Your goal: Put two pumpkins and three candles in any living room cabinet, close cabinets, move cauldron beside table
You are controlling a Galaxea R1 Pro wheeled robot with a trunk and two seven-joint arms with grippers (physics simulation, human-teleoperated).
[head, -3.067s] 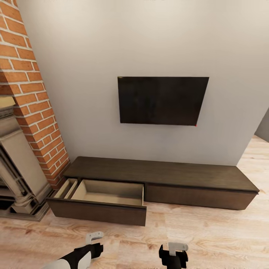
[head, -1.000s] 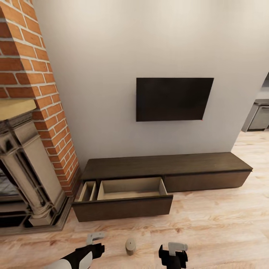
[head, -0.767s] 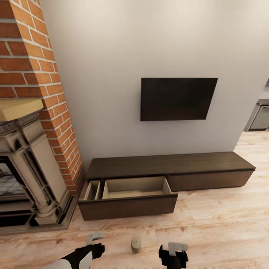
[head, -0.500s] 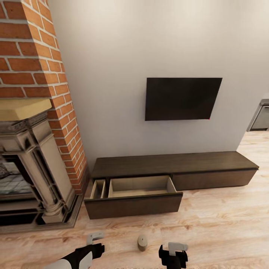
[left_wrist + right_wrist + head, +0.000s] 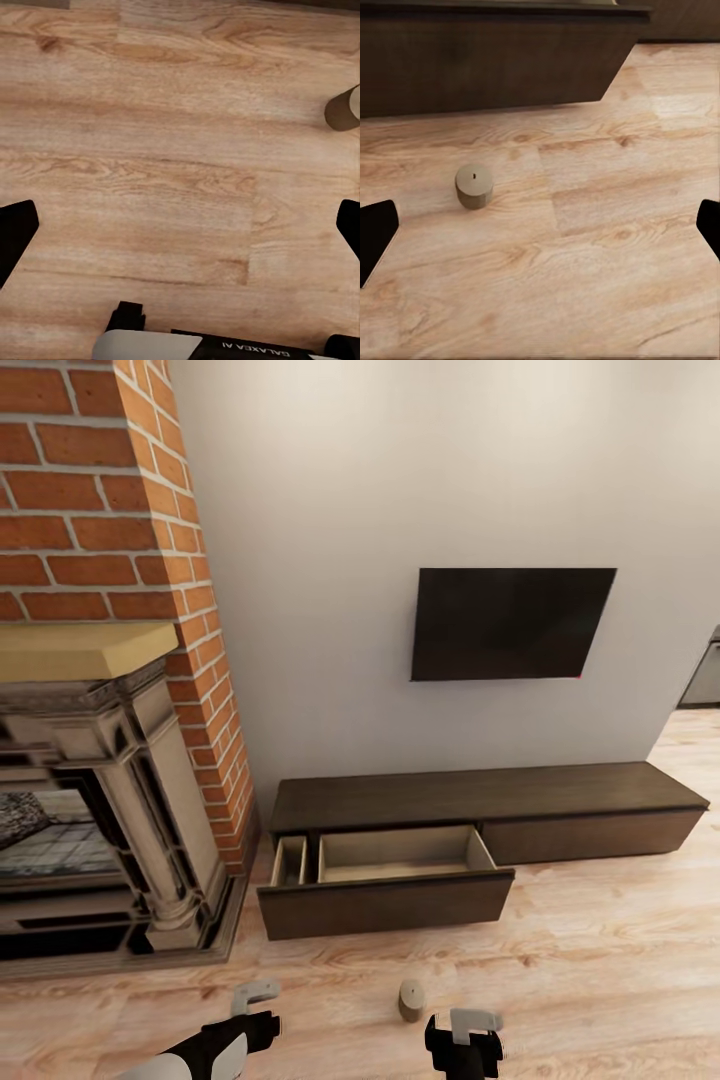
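One candle (image 5: 411,1000), a stubby grey-beige cylinder, stands upright on the wooden floor just in front of the cabinet (image 5: 560,790). The cabinet's left drawer (image 5: 400,857) is pulled out, and its beige inside is bare. In the right wrist view the candle (image 5: 474,186) sits on the floor before the dark drawer front (image 5: 495,64). The candle (image 5: 346,109) also shows in the left wrist view. My left gripper (image 5: 258,1010) and my right gripper (image 5: 470,1032) hang open and hold nothing, either side of the candle. The pumpkins, cauldron and table are out of view.
An ornate beige fireplace (image 5: 120,810) with a brick chimney (image 5: 120,510) stands to the left of the cabinet. A black TV (image 5: 512,623) hangs on the white wall above it. Open wooden floor (image 5: 600,980) stretches to the right.
The camera has swung left: the fireplace has come further into the picture, and the cabinet and TV have slid right. The candle has come into view and drifted right. The arms keep their pose.
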